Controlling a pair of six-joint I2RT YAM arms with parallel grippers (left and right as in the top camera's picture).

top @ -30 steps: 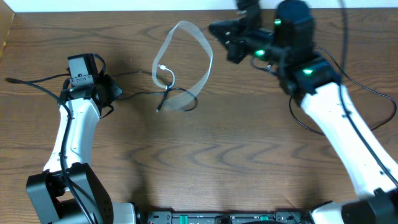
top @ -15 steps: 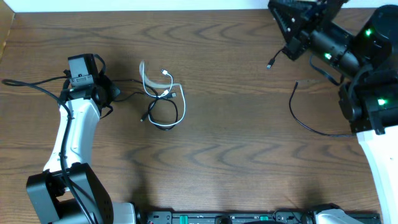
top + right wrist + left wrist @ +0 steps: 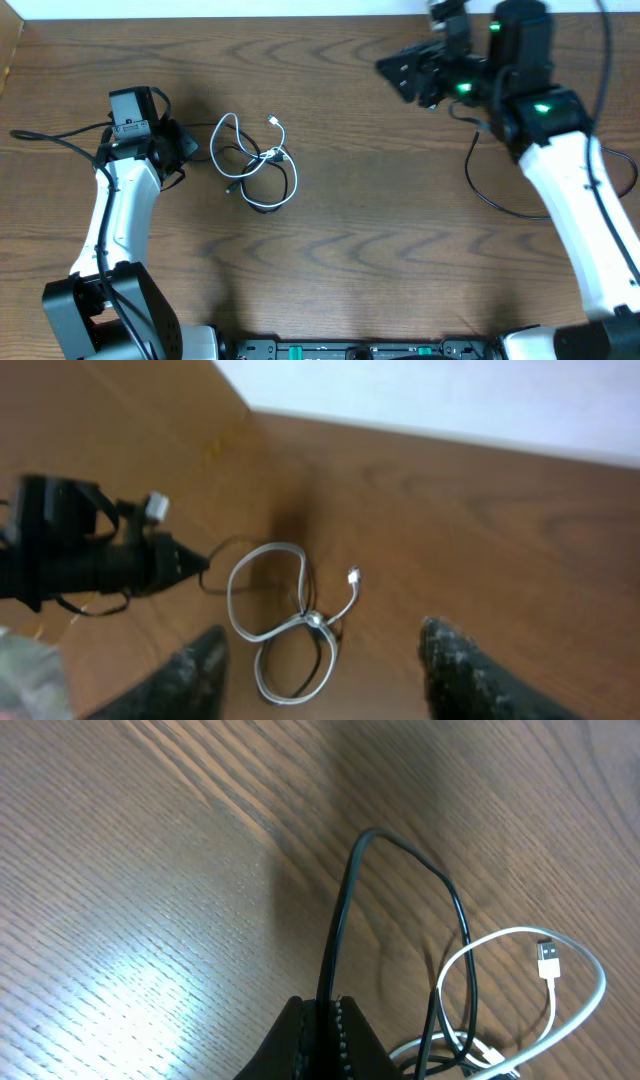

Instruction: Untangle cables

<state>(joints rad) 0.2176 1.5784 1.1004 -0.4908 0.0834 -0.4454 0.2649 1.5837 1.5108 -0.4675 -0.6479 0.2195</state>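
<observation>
Starting at the near edge of the wooden table [image 3: 380, 250], the left arm reaches up the left side to the left gripper [image 3: 186, 148]. The left wrist view shows its jaws clenched on the black cable [image 3: 345, 890], which rises from the closed fingertips, bends over in an arch and drops toward the pile. Just right of that gripper, both cables lie together on the tabletop in a loose heap. The white cable [image 3: 216, 145] makes a tall loop on the left of the heap and a lower curve at its near side, with its USB plug [image 3: 547, 960] lying free on the wood. The black cord coils through the white one, and the two cross at a small knot [image 3: 313, 620] in the middle. Farther back and well to the right, the right gripper [image 3: 395, 75] hangs above the table near the far edge. Its fingers [image 3: 190, 675] are spread wide with nothing between them. A thicker black arm wire [image 3: 468, 175] curls on the table below it. Beyond runs a white wall [image 3: 450, 400].
</observation>
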